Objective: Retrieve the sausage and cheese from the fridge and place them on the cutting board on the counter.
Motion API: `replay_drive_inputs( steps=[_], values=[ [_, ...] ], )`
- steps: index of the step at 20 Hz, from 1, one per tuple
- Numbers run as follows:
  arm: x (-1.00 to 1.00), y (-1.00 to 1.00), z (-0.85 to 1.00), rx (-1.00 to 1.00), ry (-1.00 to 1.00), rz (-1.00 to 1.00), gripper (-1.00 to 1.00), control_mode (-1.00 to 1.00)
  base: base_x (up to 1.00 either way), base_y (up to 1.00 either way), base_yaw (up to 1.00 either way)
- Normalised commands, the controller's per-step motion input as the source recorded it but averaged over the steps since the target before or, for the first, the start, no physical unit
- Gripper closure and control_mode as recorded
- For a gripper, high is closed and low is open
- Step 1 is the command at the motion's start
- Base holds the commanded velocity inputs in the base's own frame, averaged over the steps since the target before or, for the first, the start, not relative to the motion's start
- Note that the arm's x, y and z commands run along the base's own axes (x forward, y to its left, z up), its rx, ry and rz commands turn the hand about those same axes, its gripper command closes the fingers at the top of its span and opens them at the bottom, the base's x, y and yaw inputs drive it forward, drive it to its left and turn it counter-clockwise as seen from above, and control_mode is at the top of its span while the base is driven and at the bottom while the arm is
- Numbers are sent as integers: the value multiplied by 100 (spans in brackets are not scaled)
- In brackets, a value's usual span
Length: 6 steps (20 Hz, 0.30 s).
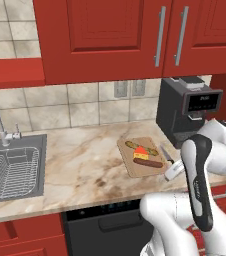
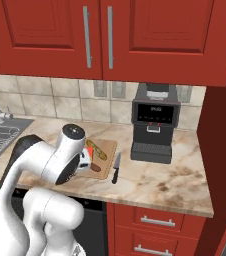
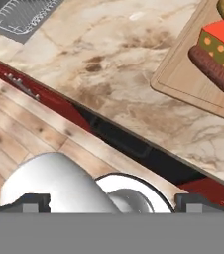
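Observation:
The dark reddish sausage (image 1: 148, 163) lies on the tan cutting board (image 1: 130, 167), and the yellow cheese (image 1: 142, 152) wedge with its red edge sits just behind it. The hand view shows the sausage (image 3: 215, 74) touching the cheese (image 3: 220, 39) on the cutting board (image 3: 183, 84) at the upper right. My gripper (image 3: 115, 203) is open with nothing between its tips. It hangs past the counter's (image 1: 85, 165) front edge, off the board's near corner and pointing down. The fridge is out of view.
A greenish-brown food piece (image 1: 135, 146) shares the board's far end. A knife (image 1: 166, 154) lies right of the board, before the black coffee machine (image 1: 187, 112). The steel sink (image 1: 12, 167) with its rack is at the left. My own arm hides part of the board (image 2: 107, 150).

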Motion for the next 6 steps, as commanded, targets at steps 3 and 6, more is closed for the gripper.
replay_drive_inputs(
  steps=[3, 6],
  values=[
    [-78, 21, 9, 1, -25, -16, -100, -100, 0, 0, 0],
    [-72, 16, 4, 1, -25, -16, -100, -100, 0, 0, 0]
  ],
)
